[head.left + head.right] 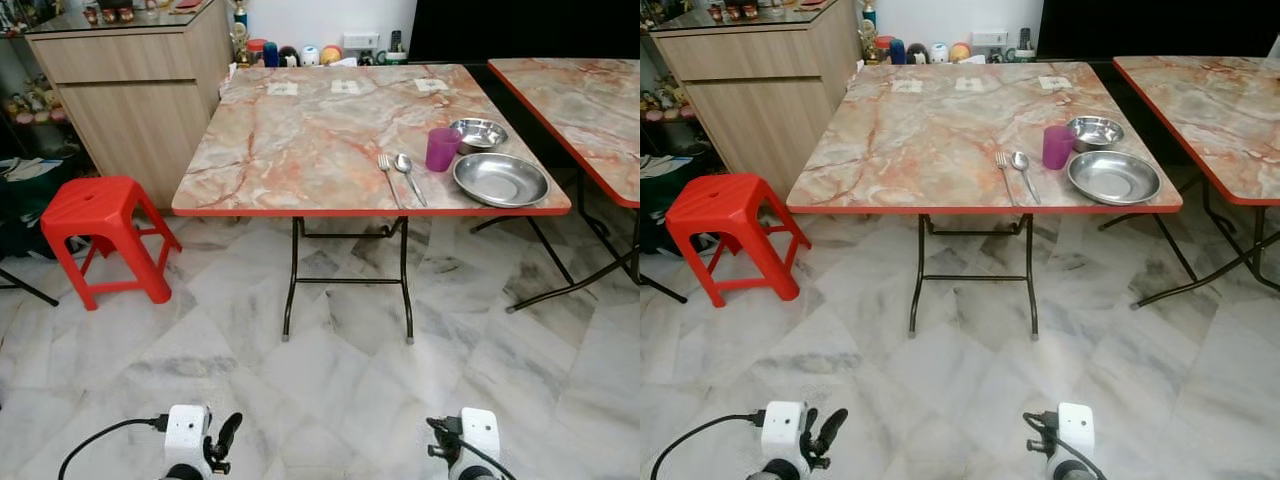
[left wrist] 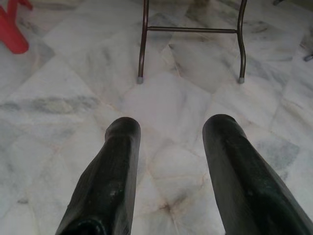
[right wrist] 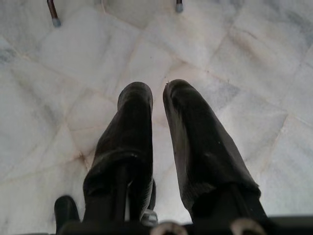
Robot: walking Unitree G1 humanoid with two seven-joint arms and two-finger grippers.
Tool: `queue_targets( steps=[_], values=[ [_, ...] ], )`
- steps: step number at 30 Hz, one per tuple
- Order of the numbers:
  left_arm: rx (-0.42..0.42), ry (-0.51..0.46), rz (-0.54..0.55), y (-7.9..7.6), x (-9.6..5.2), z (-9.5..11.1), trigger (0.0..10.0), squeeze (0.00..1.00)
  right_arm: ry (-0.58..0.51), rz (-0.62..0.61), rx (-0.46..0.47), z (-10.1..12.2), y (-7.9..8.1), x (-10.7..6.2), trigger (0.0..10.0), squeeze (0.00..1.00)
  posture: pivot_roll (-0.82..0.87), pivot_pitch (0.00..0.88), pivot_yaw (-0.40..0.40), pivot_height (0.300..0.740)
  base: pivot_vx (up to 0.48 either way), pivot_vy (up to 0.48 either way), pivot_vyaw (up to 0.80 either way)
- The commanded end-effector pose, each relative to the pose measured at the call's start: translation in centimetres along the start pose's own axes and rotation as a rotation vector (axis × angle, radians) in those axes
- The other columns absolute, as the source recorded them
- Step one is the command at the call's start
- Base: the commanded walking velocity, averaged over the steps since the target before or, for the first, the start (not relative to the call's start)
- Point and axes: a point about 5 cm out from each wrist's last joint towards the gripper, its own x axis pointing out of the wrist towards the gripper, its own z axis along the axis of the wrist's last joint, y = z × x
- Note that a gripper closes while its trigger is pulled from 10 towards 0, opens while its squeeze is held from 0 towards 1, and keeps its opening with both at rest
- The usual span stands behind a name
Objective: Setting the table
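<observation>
A red stool [image 1: 103, 232] stands left of the marble-topped folding table [image 1: 300, 150]. Near the table's front right edge, a fork [image 1: 387, 175] and spoon [image 1: 408, 175] lie side by side, long axes front to back, heads pointing away from the robot. Then come a purple cup [image 1: 441, 149], a small steel bowl [image 1: 478, 133] and a wide steel plate [image 1: 500, 180]. Both arms hang low over the floor: left gripper [image 2: 168, 127] spread apart, right gripper [image 3: 157, 95] nearly closed, holding nothing
</observation>
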Motion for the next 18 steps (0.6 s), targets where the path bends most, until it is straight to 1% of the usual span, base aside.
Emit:
queue_targets(
  steps=[1, 5, 8, 10, 11, 14, 17, 18],
  values=[
    [0.001, -0.021, 0.0, 0.0, -0.5, -0.2, 10.0, 0.0, -0.008, -0.011, 0.004, -0.2, -0.4, -0.2, 10.0, 0.0, 0.01, 0.115, -0.032, 0.74, 0.0, 0.0, 0.0],
    [-0.008, -0.062, -0.001, -0.2, -0.6, 0.2, 10.0, 0.0, -0.02, -0.007, -0.052, 0.0, -0.6, -0.2, 10.0, 0.0, 0.02, 0.117, -0.039, 0.74, 0.0, 0.0, 0.0],
    [-0.018, -0.074, -0.013, -0.7, -0.4, 0.4, 10.0, 0.0, -0.029, -0.007, -0.047, 0.0, -0.8, -0.3, 10.0, 0.0, 0.01, 0.117, -0.041, 0.74, 0.0, 0.0, 0.0],
    [-0.02, -0.061, -0.026, -1.1, -0.3, 0.2, 10.0, 0.0, -0.027, -0.01, -0.046, 0.0, -0.8, -0.3, 10.0, 0.0, 0.01, 0.117, -0.044, 0.74, 0.0, 0.0, 0.0],
    [-0.006, -0.055, -0.042, -1.6, -0.2, 0.1, 10.0, 0.0, -0.033, -0.019, -0.051, 0.0, -1.0, -0.3, 10.0, 0.0, 0.01, 0.119, -0.048, 0.74, 0.0, 0.0, 0.0],
    [0.005, -0.079, -0.056, -2.1, 0.0, 0.5, 10.0, 0.0, -0.064, -0.038, -0.054, 0.3, -1.2, -0.4, 10.0, 0.0, 0.01, 0.122, -0.053, 0.74, 0.0, 0.0, 0.0],
    [-0.003, -0.112, -0.057, -2.3, 0.1, 1.0, 10.0, 0.0, -0.096, -0.046, -0.098, 0.6, -1.4, -0.5, 10.0, 0.0, 0.0, 0.126, -0.058, 0.74, 0.0, 0.0, 0.0],
    [-0.004, -0.114, -0.057, -2.4, 0.1, 1.1, 10.0, 0.0, -0.1, -0.048, -0.096, 0.6, -1.4, -0.5, 10.0, 0.0, 0.01, 0.127, -0.059, 0.74, 0.0, 0.0, 0.0]
  ],
)
